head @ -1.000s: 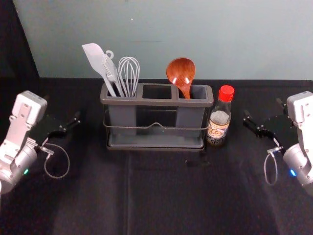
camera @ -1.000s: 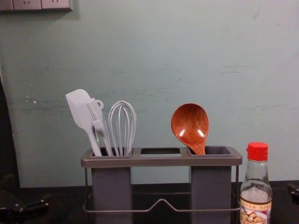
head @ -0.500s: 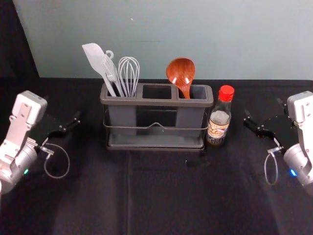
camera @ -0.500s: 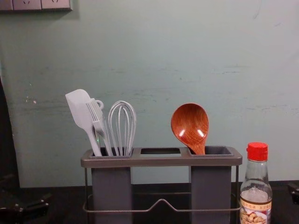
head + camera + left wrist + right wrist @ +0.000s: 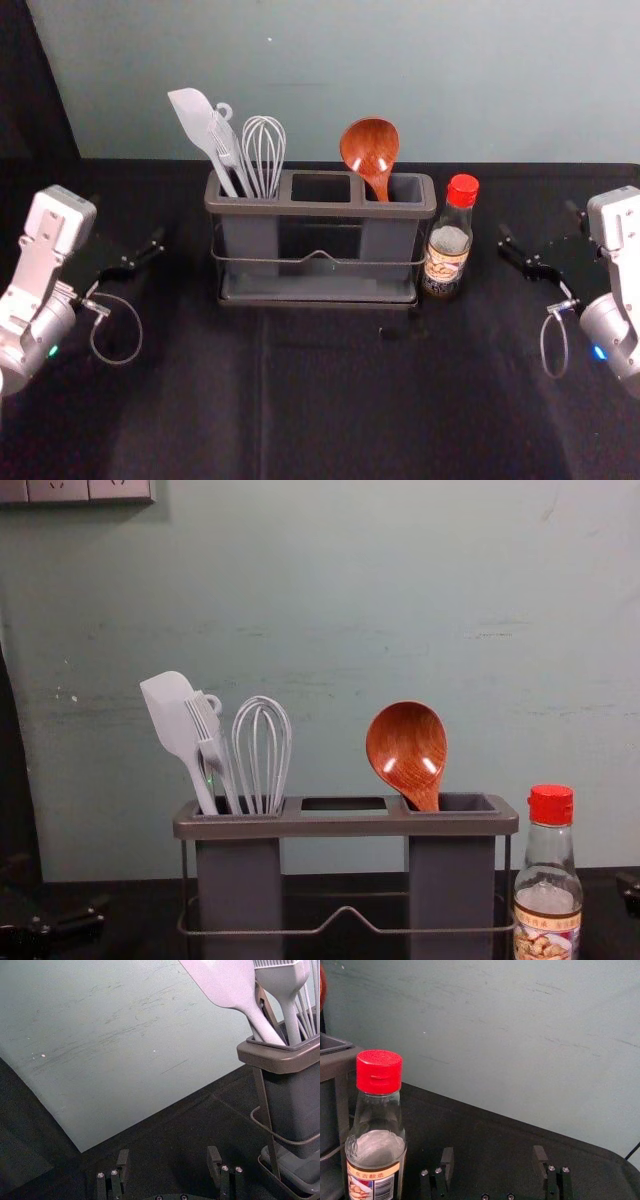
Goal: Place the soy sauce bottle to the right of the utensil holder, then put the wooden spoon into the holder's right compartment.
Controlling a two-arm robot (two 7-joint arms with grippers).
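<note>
Both placements appear complete, so the step in hand is judged to be holding off: no further grasp is called for, and any retreat is best made slowly and outward. The clear glass soy sauce bottle with a red cap (image 5: 448, 255) is stood upright at three o'clock of the dark grey utensil holder (image 5: 320, 208), just beside it. The glossy brown wooden spoon (image 5: 369, 146) is seated in the right compartment (image 5: 408, 188), bowl up, tilted towards eleven o'clock.

The right gripper (image 5: 493, 1155) is parked open beyond the bottle at three o'clock; by an inward sweep the bottle could be tipped. The left gripper (image 5: 168, 1157) is parked open at nine o'clock, near the pale spatula (image 5: 195, 120), which is held with the wire whisk (image 5: 264, 155) in the left compartment.
</note>
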